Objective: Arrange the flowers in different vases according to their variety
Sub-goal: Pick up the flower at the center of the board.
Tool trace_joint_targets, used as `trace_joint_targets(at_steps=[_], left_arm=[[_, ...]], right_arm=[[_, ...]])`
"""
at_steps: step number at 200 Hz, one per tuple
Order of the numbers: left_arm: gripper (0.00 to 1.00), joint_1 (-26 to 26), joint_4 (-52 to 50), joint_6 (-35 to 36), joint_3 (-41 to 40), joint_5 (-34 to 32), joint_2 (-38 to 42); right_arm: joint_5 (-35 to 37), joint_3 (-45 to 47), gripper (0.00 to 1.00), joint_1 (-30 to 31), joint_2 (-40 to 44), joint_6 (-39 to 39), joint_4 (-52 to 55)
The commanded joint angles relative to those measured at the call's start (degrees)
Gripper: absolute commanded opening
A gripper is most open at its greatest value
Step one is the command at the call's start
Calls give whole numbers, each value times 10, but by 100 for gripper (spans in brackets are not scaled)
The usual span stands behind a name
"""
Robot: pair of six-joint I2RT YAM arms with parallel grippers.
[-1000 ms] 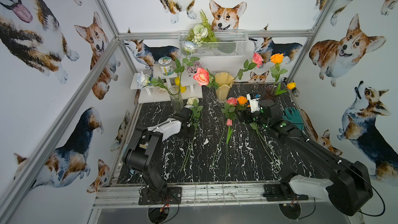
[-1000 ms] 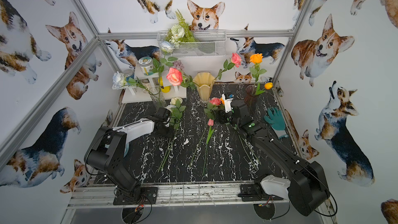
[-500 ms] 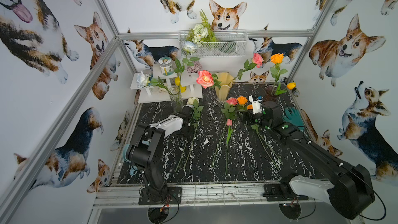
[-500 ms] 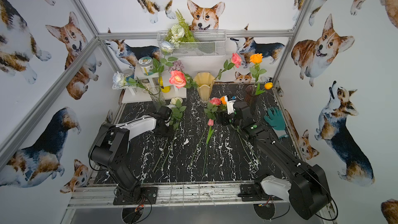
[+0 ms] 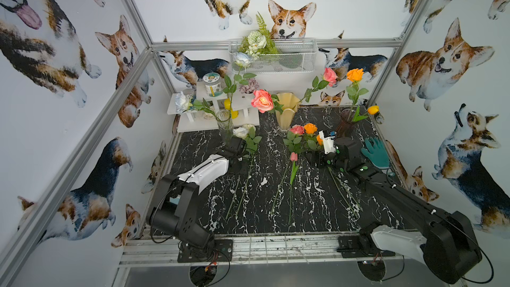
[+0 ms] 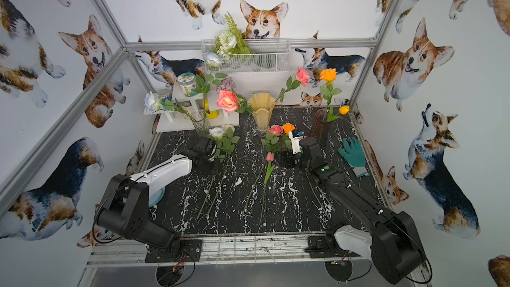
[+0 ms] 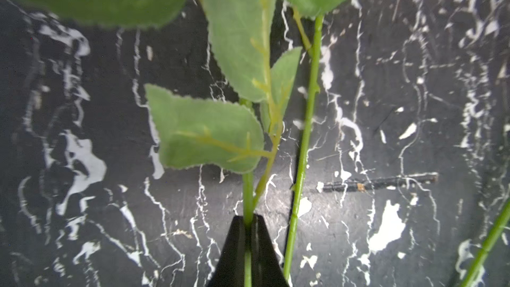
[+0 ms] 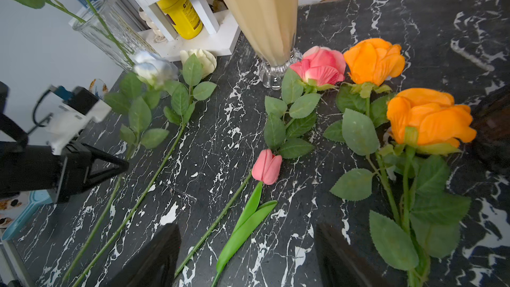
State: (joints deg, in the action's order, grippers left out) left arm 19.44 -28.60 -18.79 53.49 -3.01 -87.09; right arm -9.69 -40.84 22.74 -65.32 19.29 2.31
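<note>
Stem of white rose point(image 8: 154, 69) runs near-to-far over the counter point(image 5: 311, 202), left of centre, bloom pointing far; left end effector point(image 7: 247, 220) clamps it. Right end effector point(image 8: 248, 249) gapes wide near pink tulip point(image 8: 267, 166).

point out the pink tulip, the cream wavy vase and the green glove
pink tulip point(image 8: 267, 166): right wrist view, on the bud
cream-yellow wavy-rimmed vase point(image 5: 287, 120): in a top view, on the body below the rim
teal glove point(image 5: 377, 158): in a top view, on the palm
</note>
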Motion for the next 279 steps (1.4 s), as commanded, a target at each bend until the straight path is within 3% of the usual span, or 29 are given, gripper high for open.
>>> trace_joint_targets(at_steps=[1, 98, 140, 215, 279], left_arm=[[0, -1, -10, -3, 4, -34, 38], [0, 3, 79, 54, -40, -67, 285], [0, 3, 151, 95, -32, -77, 344], [0, -4, 286, 156, 60, -97, 300], [0, -48, 431, 181, 123, -68, 218]], right_arm=[[-14, 8, 82, 0, 3, 19, -31], [-20, 6, 82, 0, -2, 25, -34], [-19, 7, 82, 0, 2, 28, -31], [-17, 21, 82, 0, 8, 25, -25], [-16, 28, 82, -2, 26, 16, -26]])
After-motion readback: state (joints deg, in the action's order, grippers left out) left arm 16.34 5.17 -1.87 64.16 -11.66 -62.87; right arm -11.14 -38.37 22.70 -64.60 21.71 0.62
